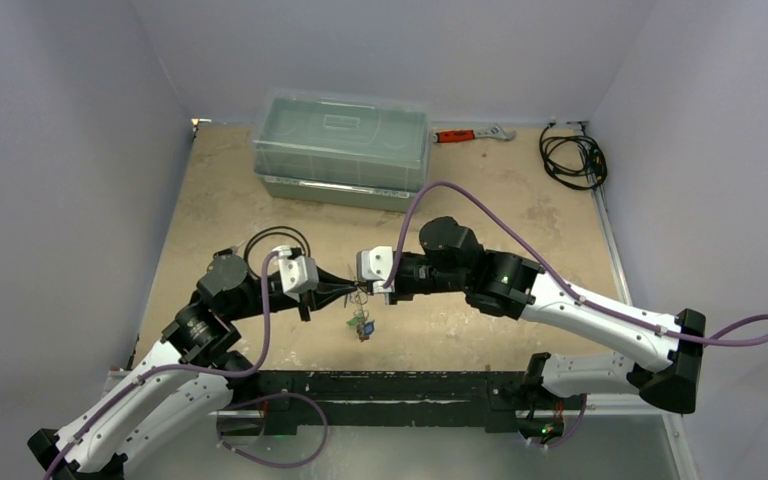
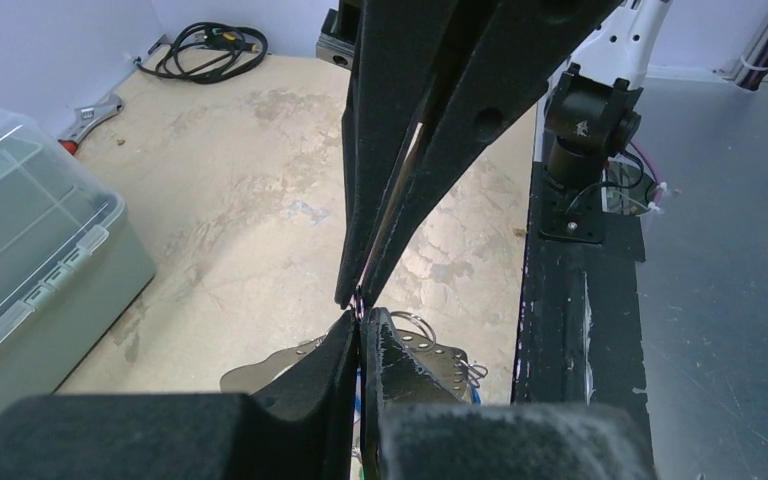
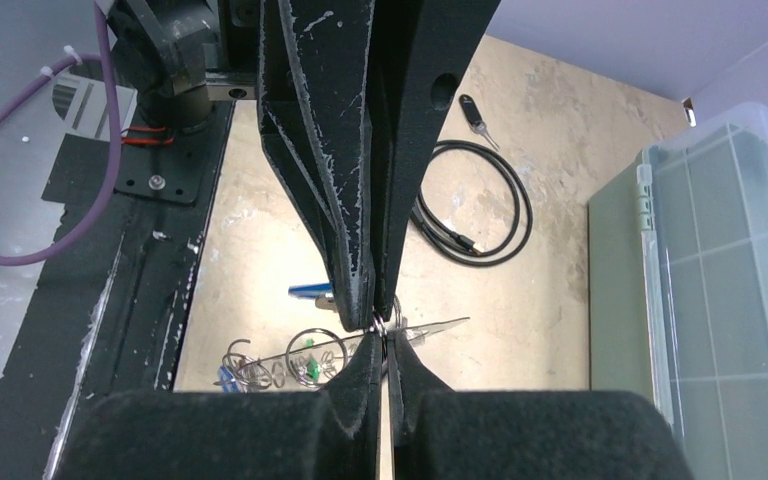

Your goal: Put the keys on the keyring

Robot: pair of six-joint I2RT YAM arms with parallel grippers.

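Left gripper jaws are clenched on the keyring. Right gripper jaws are closed, tips against the left's; keys hang beneath.

Left claw pinched tight; right claw pinched tight; tips meeting nose to nose, mid-air.
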